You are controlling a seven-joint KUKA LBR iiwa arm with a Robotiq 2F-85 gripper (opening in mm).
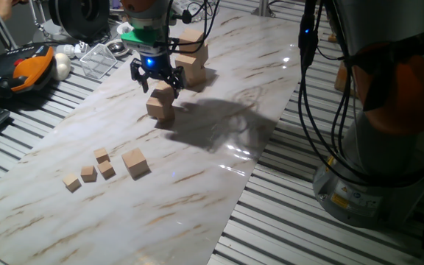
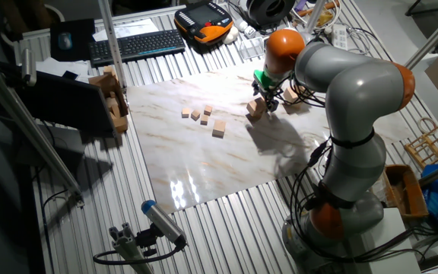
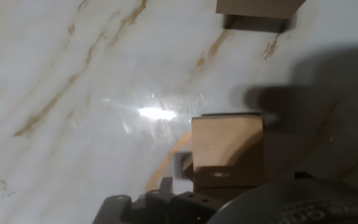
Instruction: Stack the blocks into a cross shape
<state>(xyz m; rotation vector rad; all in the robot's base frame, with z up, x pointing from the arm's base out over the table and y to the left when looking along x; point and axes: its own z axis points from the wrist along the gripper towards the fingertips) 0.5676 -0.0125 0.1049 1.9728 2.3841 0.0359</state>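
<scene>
Black and claw-like, the gripper (image 1: 157, 77) hung just above a two-block stack (image 1: 161, 101) on the marble-patterned sheet (image 1: 219, 147). Its fingers splayed out to either side of the top cube and appeared clear of the wood, holding nothing, though how wide the gap was could not be told exactly. In the hand view the upper block (image 3: 227, 149) sat close under the fingers, a square tan face with fine grain, sharp edges and a faint curved mark across it.

The stacked blocks were plain, unpainted light-tan cubes with smooth matte faces, the upper one turned slightly against the lower. At about one o'clock from the stack, near the far edge of the sheet, more blocks (image 1: 192, 53) of the same wood stood piled, touching each other. At about seven o'clock from the stack, well apart toward the near side, a single block (image 1: 135, 163) lay by itself. Just beside it, at its nine o'clock, four tiny wooden cubes (image 1: 88, 172) were scattered in a loose cluster, each clearly smaller than the block.

The sheet was glossy, white with tan veins, and caught a bright glare. It lay on a ribbed metal table (image 1: 285, 221). At ten o'clock from the stack sat an orange and black handheld pendant (image 1: 20, 70) and a clear plastic tray (image 1: 98, 59).
</scene>
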